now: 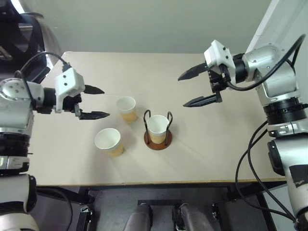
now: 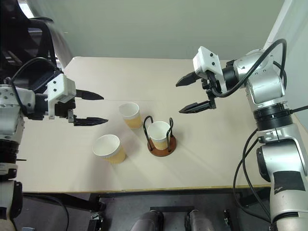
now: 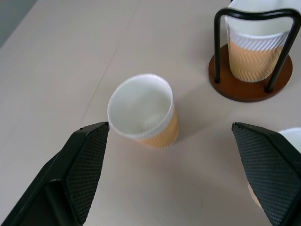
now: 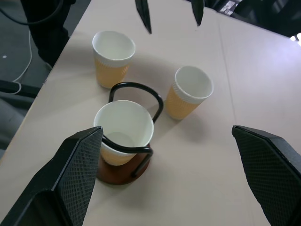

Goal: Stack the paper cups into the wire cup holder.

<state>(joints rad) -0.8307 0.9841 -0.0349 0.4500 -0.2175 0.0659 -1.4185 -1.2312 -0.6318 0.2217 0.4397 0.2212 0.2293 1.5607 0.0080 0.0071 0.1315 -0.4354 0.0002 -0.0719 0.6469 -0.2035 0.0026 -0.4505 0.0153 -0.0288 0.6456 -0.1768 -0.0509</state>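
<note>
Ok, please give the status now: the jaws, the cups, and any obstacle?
Left gripper and right gripper open, empty, above the table. One paper cup in the wire cup holder; two cups standing loose beside it. Nothing in the way.

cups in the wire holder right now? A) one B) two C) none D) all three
A: one paper cup stands between the loops of the wire cup holder, while the other two cups sit loose on the table beside it.
</note>
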